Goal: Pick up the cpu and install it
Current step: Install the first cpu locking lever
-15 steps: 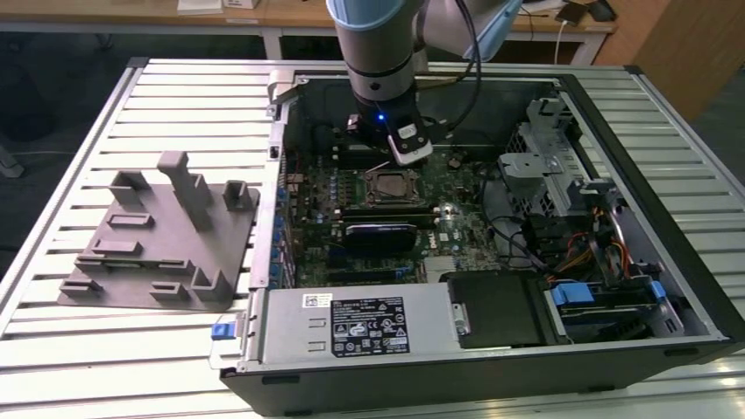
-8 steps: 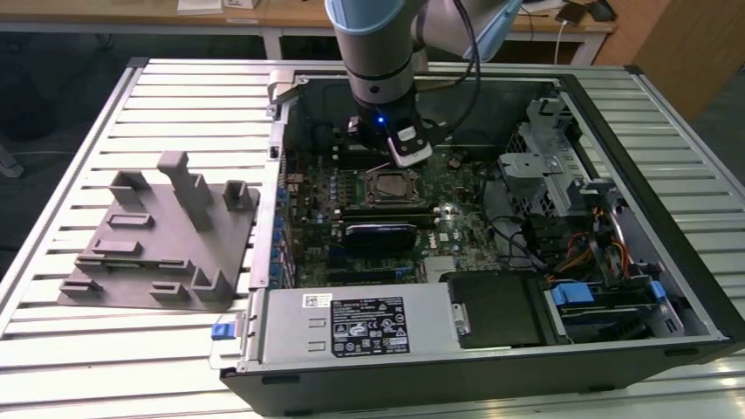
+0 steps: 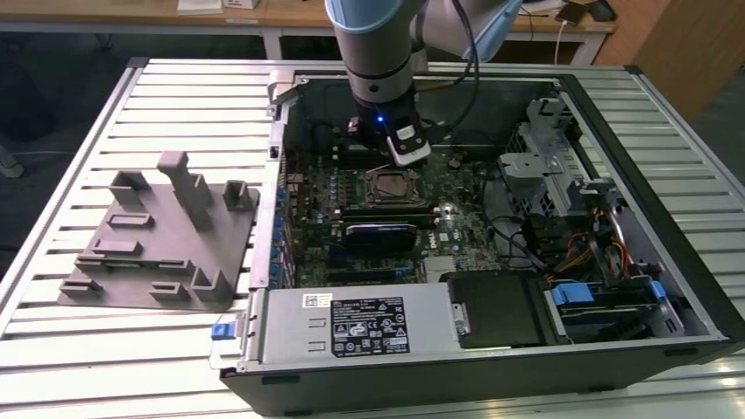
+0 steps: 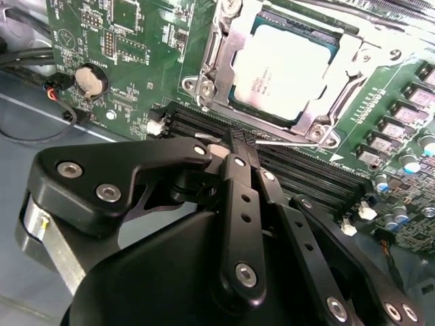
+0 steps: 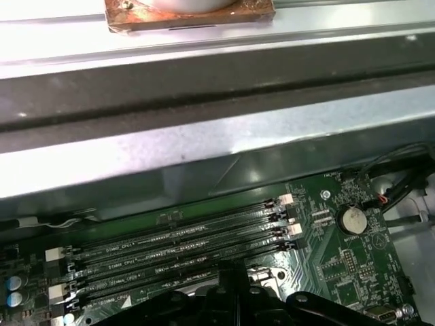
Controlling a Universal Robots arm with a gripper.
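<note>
Inside open black computer case [image 3: 652, 349], shiny square silver cpu [image 4: 285, 64] sits in socket; black gripper [image 4: 238, 151] fingers together, empty, might snag the socket's thin wire lever.

Bright even light, glare on metal rails [image 5: 204, 41], soft close-ups

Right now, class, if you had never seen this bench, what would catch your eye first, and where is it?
The open computer case on the slatted table, with the arm reaching down over the motherboard. In the second wrist view, the shiny cpu sits in its socket frame, just beyond the black gripper. A grey holder block stands at the exterior view's left.
</note>
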